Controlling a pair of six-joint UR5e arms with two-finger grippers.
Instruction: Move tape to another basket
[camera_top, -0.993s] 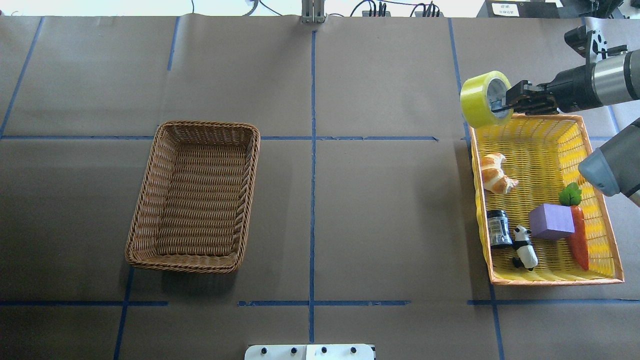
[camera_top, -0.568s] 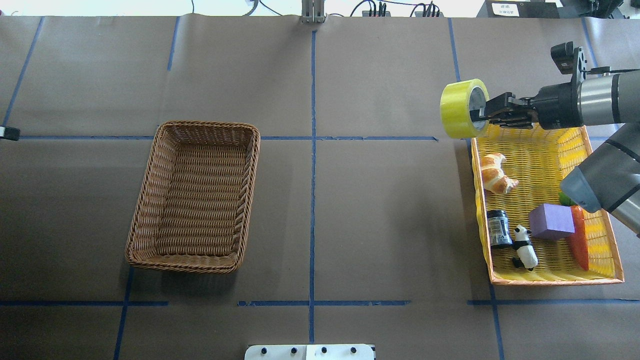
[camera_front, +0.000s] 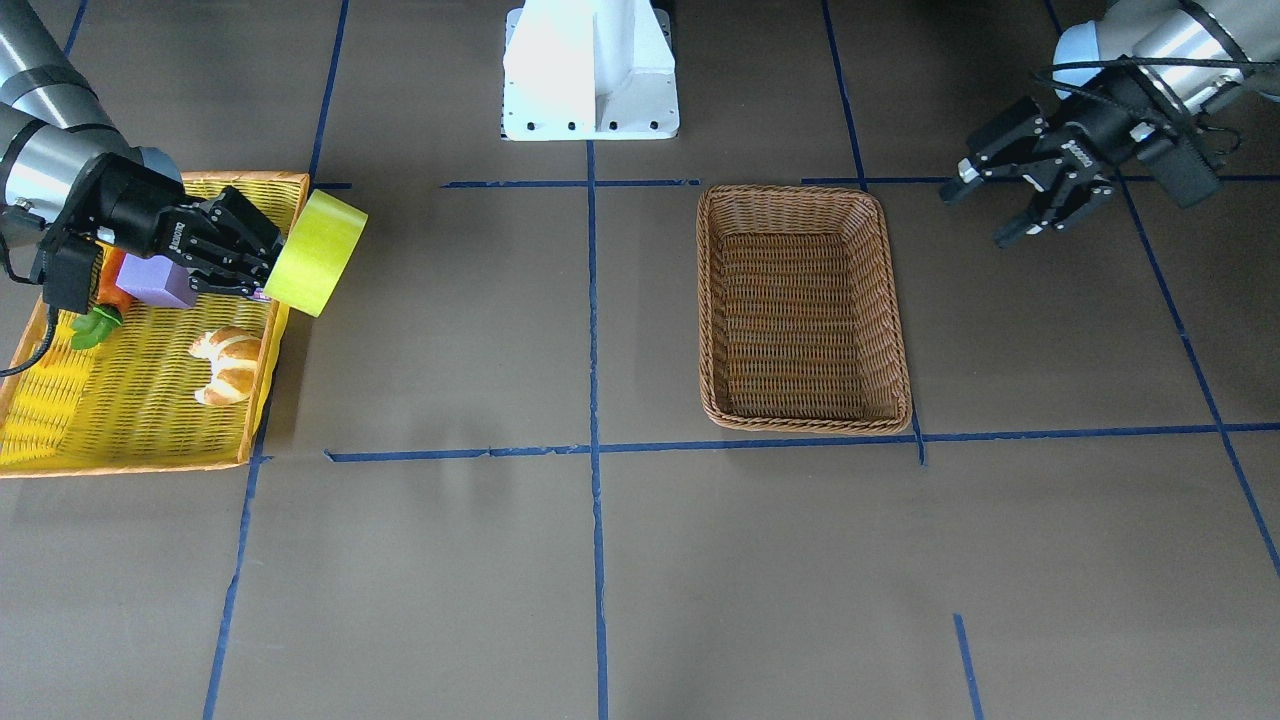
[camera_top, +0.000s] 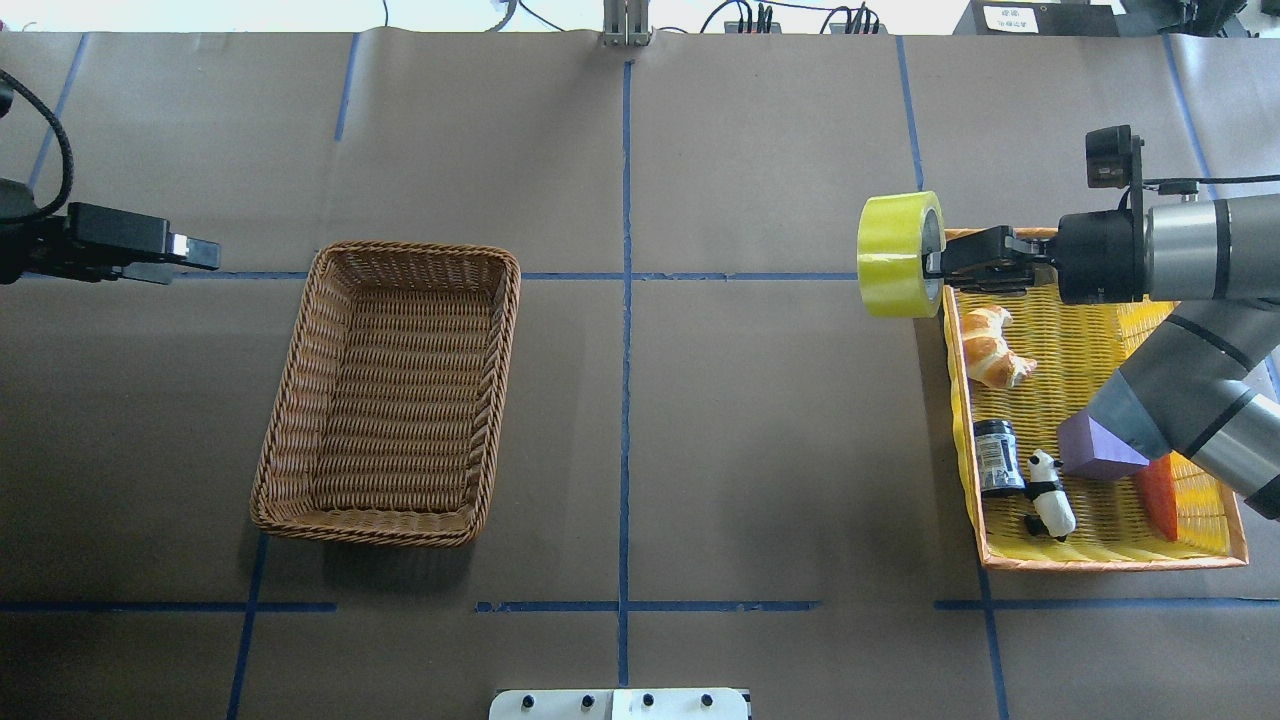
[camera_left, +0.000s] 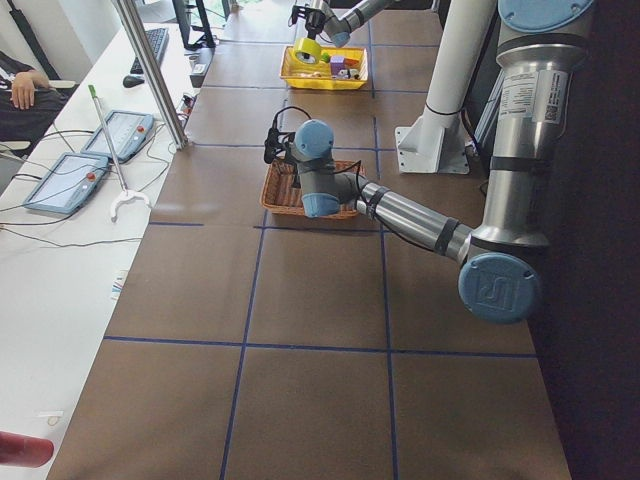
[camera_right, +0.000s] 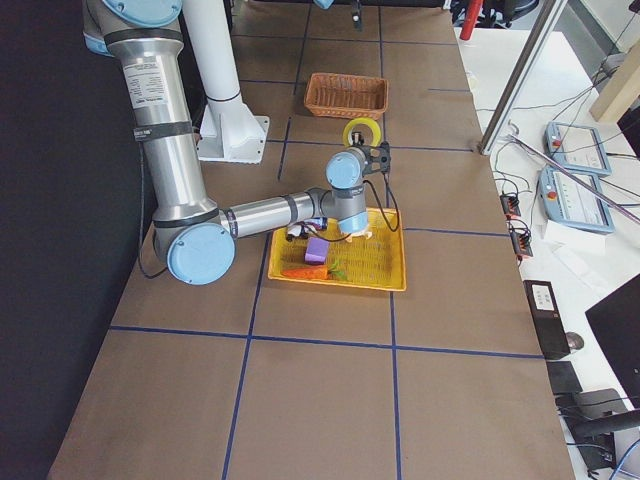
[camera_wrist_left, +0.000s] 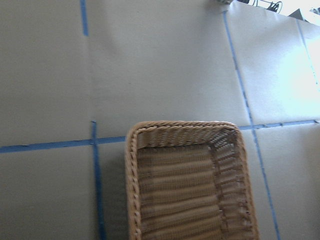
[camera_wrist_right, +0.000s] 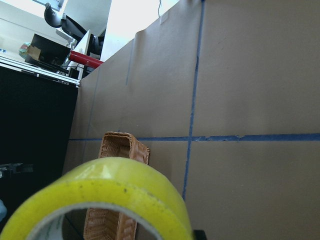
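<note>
My right gripper (camera_top: 935, 266) is shut on the tape (camera_top: 890, 255), a yellow-green roll, with one finger inside its core. It holds the roll on edge in the air, just outside the far left corner of the yellow basket (camera_top: 1100, 563). The tape also shows in the front view (camera_front: 315, 255) and fills the lower left of the right wrist view (camera_wrist_right: 110, 195). The brown wicker basket (camera_top: 400, 248) stands on the table's left half with nothing in it and shows in the left wrist view (camera_wrist_left: 180, 125). My left gripper (camera_front: 978, 217) is open and holds nothing, in the air left of the wicker basket.
The yellow basket holds a croissant (camera_top: 990, 345), a black jar (camera_top: 997, 457), a panda figure (camera_top: 1048, 495), a purple block (camera_top: 1095, 450) and a carrot (camera_top: 1160, 495). Bare brown table with blue tape lines lies between the two baskets. The white robot base (camera_front: 590, 70) stands at the robot's edge.
My right gripper has carried the tape left and nearer the robot, out past the yellow basket's rim. My left arm has come into the overhead view from the left edge.
</note>
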